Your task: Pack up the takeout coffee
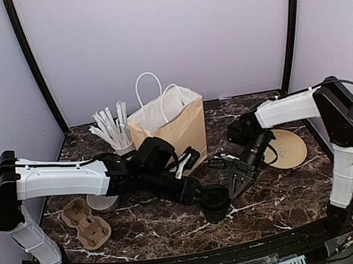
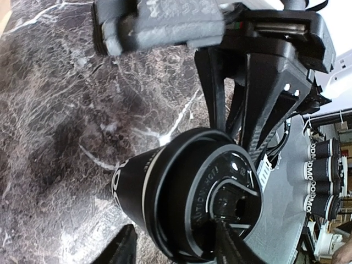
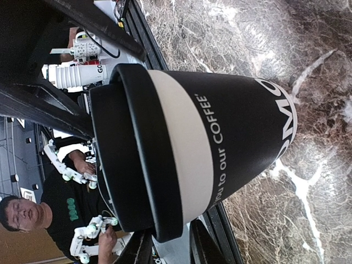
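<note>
**At the table's near edge, 2 grippers meet on 1 cup**

Near the front of the marble table [image 1: 146, 229], between the 2 arms, the takeout coffee [image 1: 215, 206] stands upright with its lid [image 3: 137, 165] on, seemingly resting on the stone. It is well in front of the brown paper bag [image 1: 172, 129], which stands open-mouthed at the back.

The left gripper [image 1: 202, 194] reaches in from the cup's left, and its jaws are opening at the top of the cup.

The right gripper [image 1: 235, 183] comes in from the opposite side. Its fingers [image 3: 201, 245] stand close together with the lid's edge running between them. I cannot tell whether they are biting the lid or just straddling it. My guess is that this arm is seating the lid, or taking the cup over for the lift into the bag.
</note>
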Robot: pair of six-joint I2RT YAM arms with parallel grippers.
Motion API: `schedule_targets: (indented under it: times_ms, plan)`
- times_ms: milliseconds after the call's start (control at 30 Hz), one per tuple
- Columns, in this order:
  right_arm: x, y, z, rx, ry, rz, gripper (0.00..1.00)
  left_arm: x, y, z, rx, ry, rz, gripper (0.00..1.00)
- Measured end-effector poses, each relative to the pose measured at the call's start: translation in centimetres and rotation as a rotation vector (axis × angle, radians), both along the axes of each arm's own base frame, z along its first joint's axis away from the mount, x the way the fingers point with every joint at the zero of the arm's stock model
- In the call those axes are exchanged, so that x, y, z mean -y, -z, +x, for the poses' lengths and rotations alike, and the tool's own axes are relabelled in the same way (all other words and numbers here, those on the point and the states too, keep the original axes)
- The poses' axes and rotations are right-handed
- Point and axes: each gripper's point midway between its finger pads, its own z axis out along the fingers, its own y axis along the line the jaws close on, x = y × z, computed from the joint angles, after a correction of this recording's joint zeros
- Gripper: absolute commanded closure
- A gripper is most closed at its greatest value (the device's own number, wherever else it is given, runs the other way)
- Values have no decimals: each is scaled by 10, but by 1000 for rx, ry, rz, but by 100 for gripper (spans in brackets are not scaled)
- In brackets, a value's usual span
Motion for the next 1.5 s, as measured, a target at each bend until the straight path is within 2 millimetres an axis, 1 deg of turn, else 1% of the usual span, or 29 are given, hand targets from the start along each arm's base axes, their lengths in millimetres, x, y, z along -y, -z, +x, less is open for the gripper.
schedule_targets:
  times_ms: [133,333,467,500,567,600,700,767,833,900,1033,1133,1367,1500]
  plan:
    - [-1,-2,10,71,-22,29,71,-6,-2,3,26,-11,20,33]
    - [0,-6,39,221,-23,49,65,-14,-11,4,64,-19,36,26]
    - [2,-6,50,269,-19,46,59,-16,-20,5,81,-20,28,26]
    - [3,-6,52,277,-17,44,57,-16,-22,6,83,-24,30,27]
    - [5,-8,54,295,-15,44,50,-17,-25,8,93,-37,35,33]
    - [6,-10,54,303,-13,45,48,-18,-26,9,94,-44,36,37]
    - [10,-22,48,341,-13,67,48,-21,-30,12,94,-75,36,46]
    - [13,-28,43,352,-14,77,49,-21,-32,13,86,-92,35,49]
    - [17,-30,35,347,-14,85,52,-22,-31,14,73,-112,37,50]
    - [20,-25,30,327,-14,81,56,-23,-31,15,53,-131,36,50]
    - [22,-14,22,275,-18,69,53,-20,-30,16,-9,-164,-4,52]
    - [20,-9,20,252,-22,69,50,-22,-25,15,-53,-179,-16,52]
    - [13,-4,10,231,-63,72,48,-14,-24,15,-94,-178,-50,53]
    - [11,-2,6,223,-77,71,50,-12,-19,16,-105,-178,-46,58]
